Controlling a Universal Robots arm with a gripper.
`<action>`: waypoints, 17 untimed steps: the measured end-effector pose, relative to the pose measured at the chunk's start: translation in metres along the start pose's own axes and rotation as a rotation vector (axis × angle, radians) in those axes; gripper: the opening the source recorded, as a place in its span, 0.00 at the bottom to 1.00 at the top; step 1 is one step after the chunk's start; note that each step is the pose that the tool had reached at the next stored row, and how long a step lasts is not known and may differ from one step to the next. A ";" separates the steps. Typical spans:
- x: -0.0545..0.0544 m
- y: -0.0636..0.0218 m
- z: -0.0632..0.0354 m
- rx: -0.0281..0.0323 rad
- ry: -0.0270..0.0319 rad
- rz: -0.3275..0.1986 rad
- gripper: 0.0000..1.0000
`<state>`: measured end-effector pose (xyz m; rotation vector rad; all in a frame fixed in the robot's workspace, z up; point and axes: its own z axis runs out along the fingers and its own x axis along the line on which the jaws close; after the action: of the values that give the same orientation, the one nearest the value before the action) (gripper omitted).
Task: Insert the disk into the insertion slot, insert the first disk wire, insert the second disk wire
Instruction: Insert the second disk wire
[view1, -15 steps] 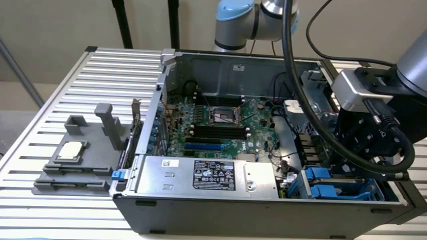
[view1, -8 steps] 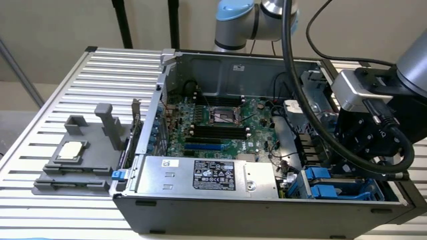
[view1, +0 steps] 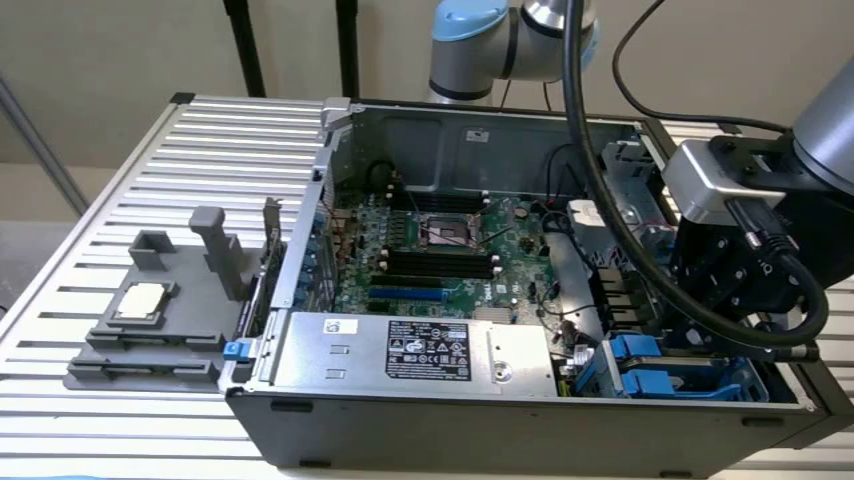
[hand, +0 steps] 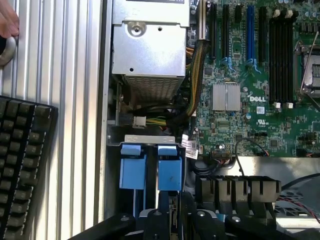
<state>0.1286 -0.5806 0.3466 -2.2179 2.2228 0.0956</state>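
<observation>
My gripper hangs over the insertion slot at the case's near right corner in the exterior view, jaws nearly closed, holding nothing I can make out. I judge the disk seated already. Two blue carrier tabs sit side by side; wire plugging I cannot confirm.

Ribbed metal table bearing open computer case, grey fixture, black keyboard.
</observation>
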 end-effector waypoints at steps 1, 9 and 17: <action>0.000 0.0000 0.0000 0.0000 0.0000 0.000 0.25; -0.001 0.0058 -0.0206 0.0083 0.0000 0.000 0.25; -0.013 0.0077 -0.0285 0.0176 0.0018 -0.001 0.25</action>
<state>0.1221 -0.5692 0.3759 -2.2109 2.2148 0.0738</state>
